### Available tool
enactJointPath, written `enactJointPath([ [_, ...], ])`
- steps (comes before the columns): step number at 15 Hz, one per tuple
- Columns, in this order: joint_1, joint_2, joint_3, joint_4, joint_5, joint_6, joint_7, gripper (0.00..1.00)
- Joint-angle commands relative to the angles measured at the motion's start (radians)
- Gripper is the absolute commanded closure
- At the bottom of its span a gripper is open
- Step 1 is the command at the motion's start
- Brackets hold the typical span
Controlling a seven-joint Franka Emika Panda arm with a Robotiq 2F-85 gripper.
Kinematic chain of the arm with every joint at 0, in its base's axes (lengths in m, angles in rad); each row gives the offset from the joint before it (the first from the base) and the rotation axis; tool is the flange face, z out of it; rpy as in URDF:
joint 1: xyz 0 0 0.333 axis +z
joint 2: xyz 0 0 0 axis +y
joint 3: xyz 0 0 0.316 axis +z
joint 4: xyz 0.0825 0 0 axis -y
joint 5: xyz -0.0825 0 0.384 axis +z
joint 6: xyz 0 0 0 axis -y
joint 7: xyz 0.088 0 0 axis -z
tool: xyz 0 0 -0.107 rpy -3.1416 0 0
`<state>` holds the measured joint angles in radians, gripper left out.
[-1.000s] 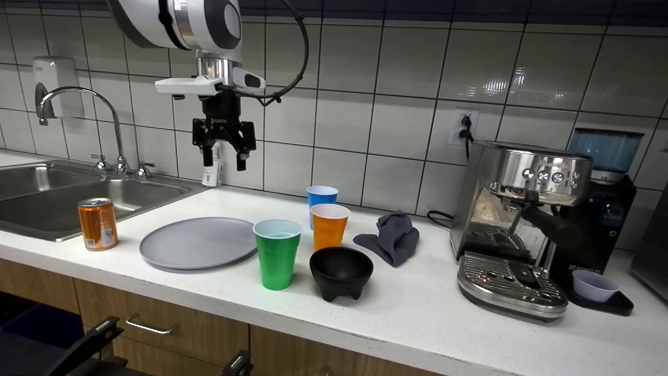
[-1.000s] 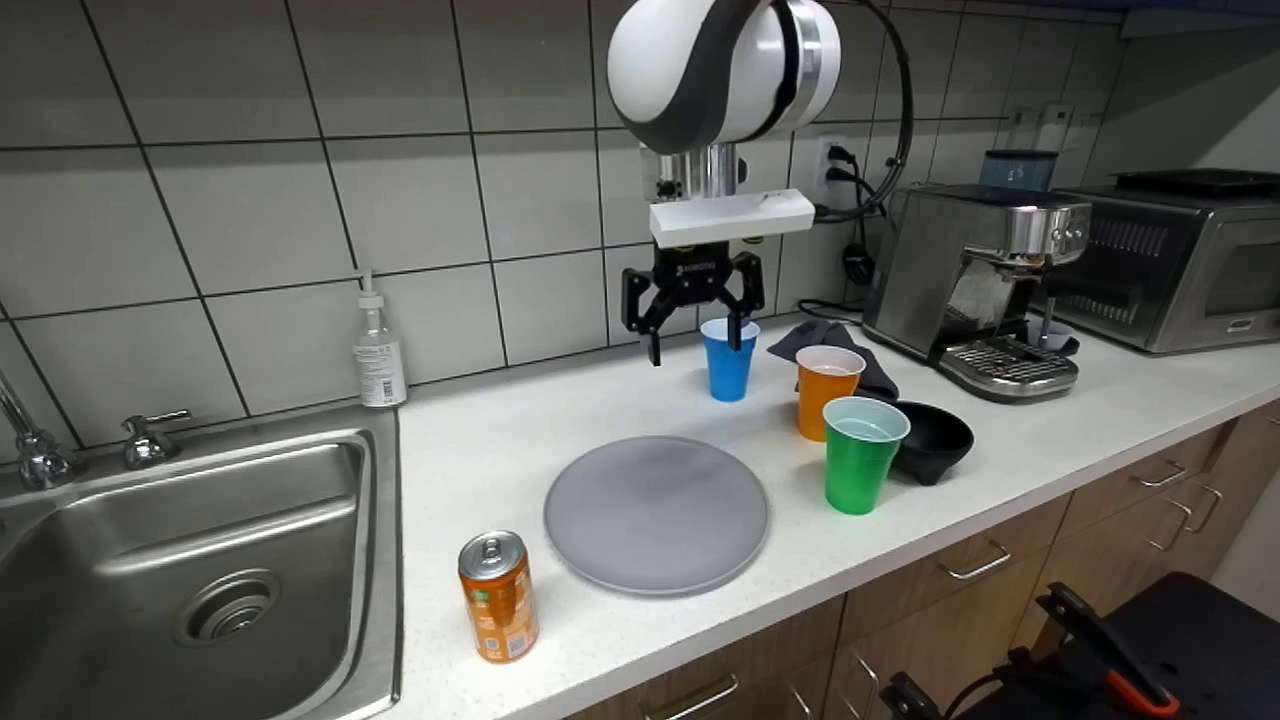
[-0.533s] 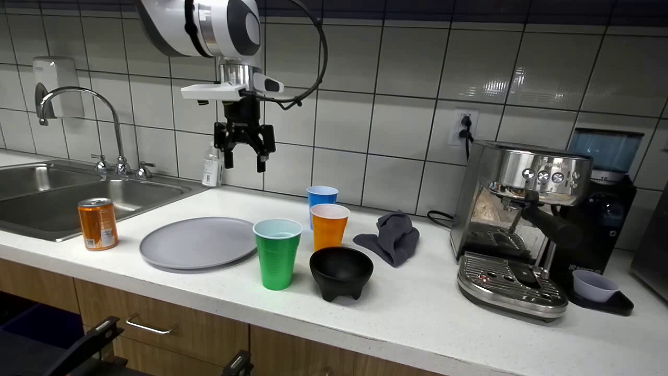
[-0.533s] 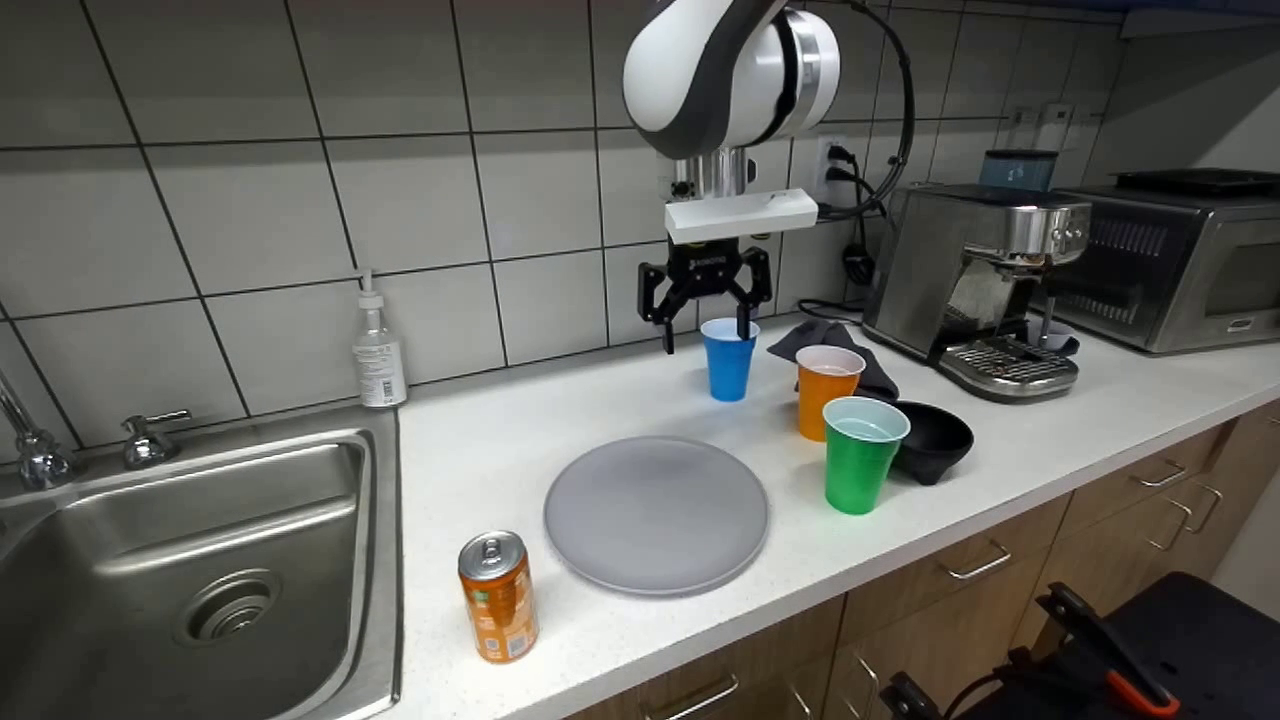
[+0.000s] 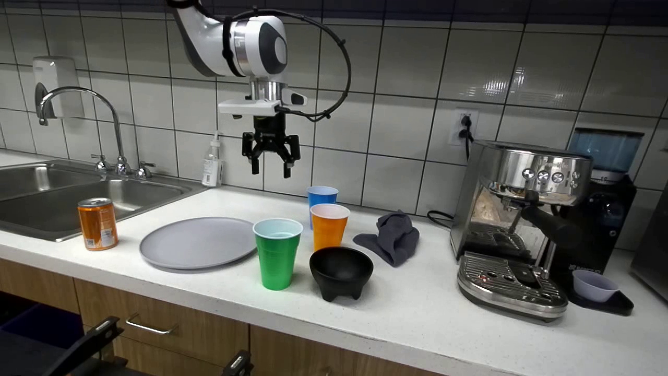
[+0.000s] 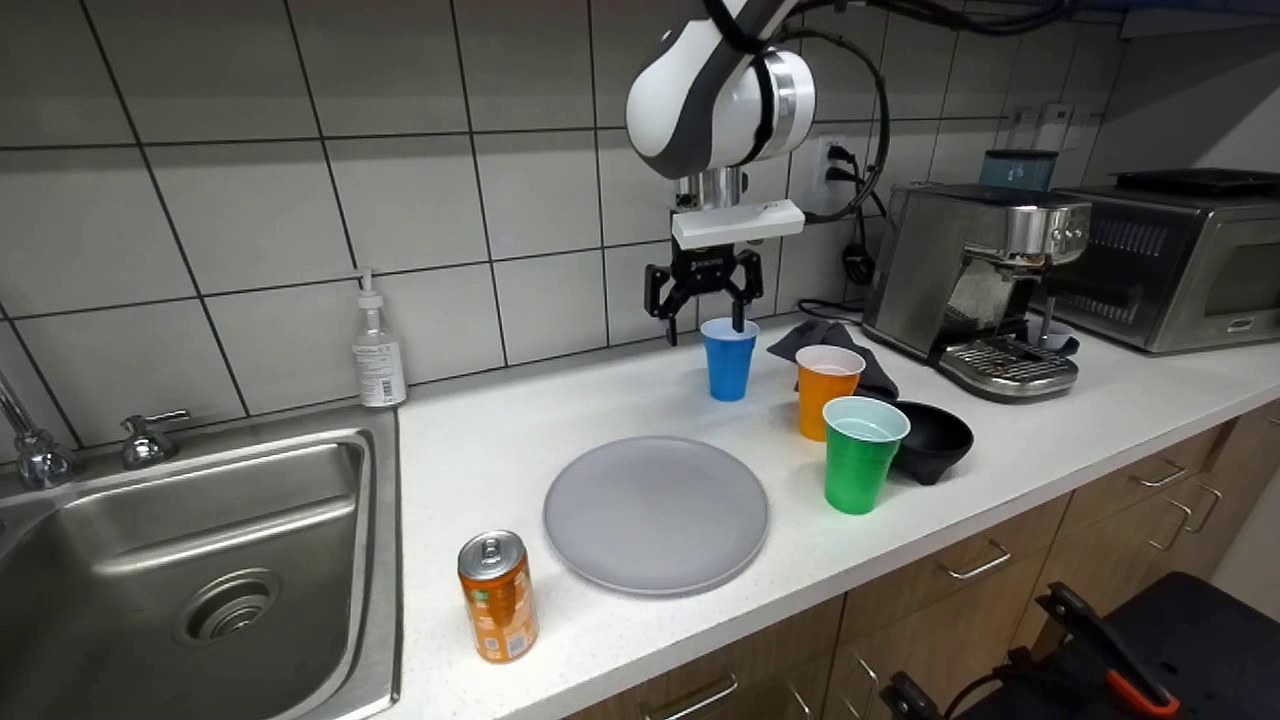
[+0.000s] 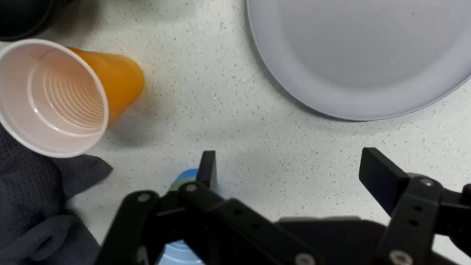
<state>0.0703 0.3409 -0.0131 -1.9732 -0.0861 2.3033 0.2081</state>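
My gripper (image 5: 271, 169) is open and empty, high above the white counter near the tiled wall. It also shows in an exterior view (image 6: 705, 328) and in the wrist view (image 7: 289, 162). The blue cup (image 6: 729, 365) is nearest, upright, below one finger; the fingers partly hide it in the wrist view (image 7: 182, 254). The orange cup (image 7: 121, 79) stands upright beside it. The green cup (image 5: 277, 256) and the black footed bowl (image 5: 342, 282) stand nearer the counter's front edge. The grey plate (image 7: 353, 55) lies flat. A dark cloth (image 7: 29, 195) lies crumpled by the orange cup.
An orange can (image 6: 500, 600) stands between the plate and the sink (image 6: 385, 560). A soap bottle (image 6: 378, 350) stands by the wall. A coffee machine (image 5: 522, 177) and a small pale bowl (image 5: 595, 285) stand beyond the cloth. A microwave (image 6: 1180, 265) is farther along.
The arm has moved sideways over the counter, away from the sink side and closer to the blue cup. The gripper stays open. The objects on the counter have not moved.
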Motion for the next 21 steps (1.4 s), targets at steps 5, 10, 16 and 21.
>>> enactJointPath([
  [5, -0.021, 0.190, 0.003, 0.261, 0.002, -0.062, -0.117, 0.00],
  [10, -0.022, 0.287, -0.003, 0.404, 0.000, -0.105, -0.145, 0.00],
  [16, -0.027, 0.378, -0.013, 0.539, 0.000, -0.161, -0.149, 0.00],
  [21, -0.033, 0.442, -0.023, 0.623, 0.000, -0.206, -0.141, 0.00],
])
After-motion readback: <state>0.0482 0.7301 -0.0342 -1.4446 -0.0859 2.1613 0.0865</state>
